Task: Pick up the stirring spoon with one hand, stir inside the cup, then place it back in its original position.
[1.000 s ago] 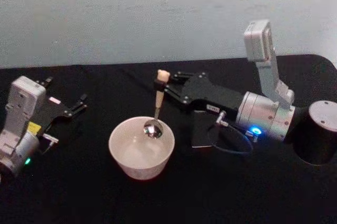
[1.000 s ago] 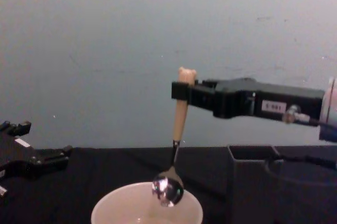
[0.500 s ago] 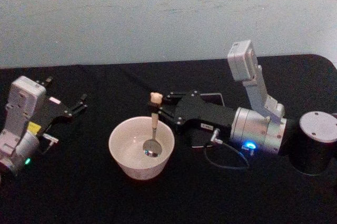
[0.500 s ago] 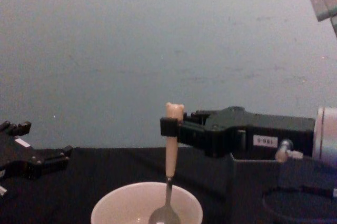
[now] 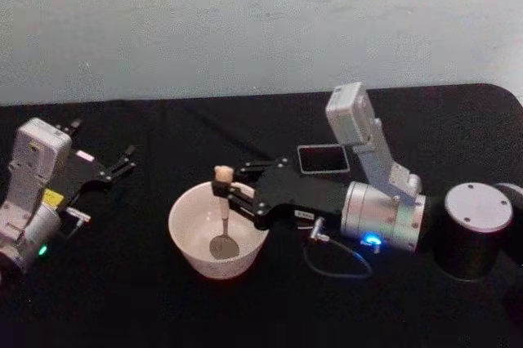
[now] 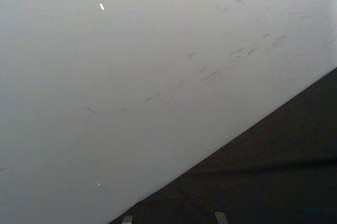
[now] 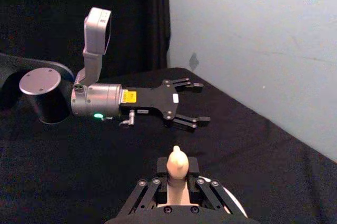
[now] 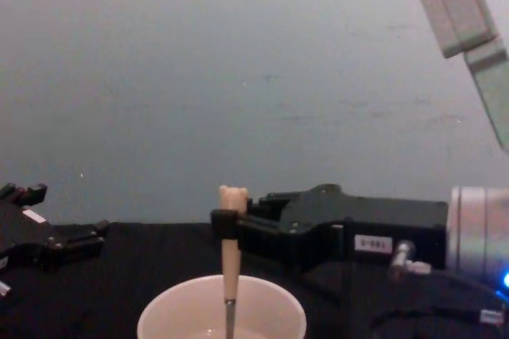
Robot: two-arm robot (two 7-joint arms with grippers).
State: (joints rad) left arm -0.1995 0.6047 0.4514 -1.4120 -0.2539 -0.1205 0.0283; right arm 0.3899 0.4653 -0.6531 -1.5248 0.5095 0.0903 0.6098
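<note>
One slim stirring spoon point(image 5: 223, 221), with a beige handle topped by a tiny bear head and a small shiny metal bowl, stood nearly upright inside the wide, round, cream-white cup point(image 5: 183, 219) on the black-clothed counter point(image 5: 122, 283). Its bowl sat low near the middle of the cup, and whether it touched the cup's floor could not be told. Its bear head rose above the cup's rim. The black right gripper point(image 5: 221, 191) reached in from the cup's right side, its fingers clamped on the upper handle just under the bear head, over the cup's far rim. The dark grey, square, thin-walled holder point(image 5: 324, 158) stood beyond the cup and to its right, apart from it, behind the right arm. The left gripper point(image 7: 199, 103) hung above the counter well to the cup's left, its fingers spread apart and holding nothing.
</note>
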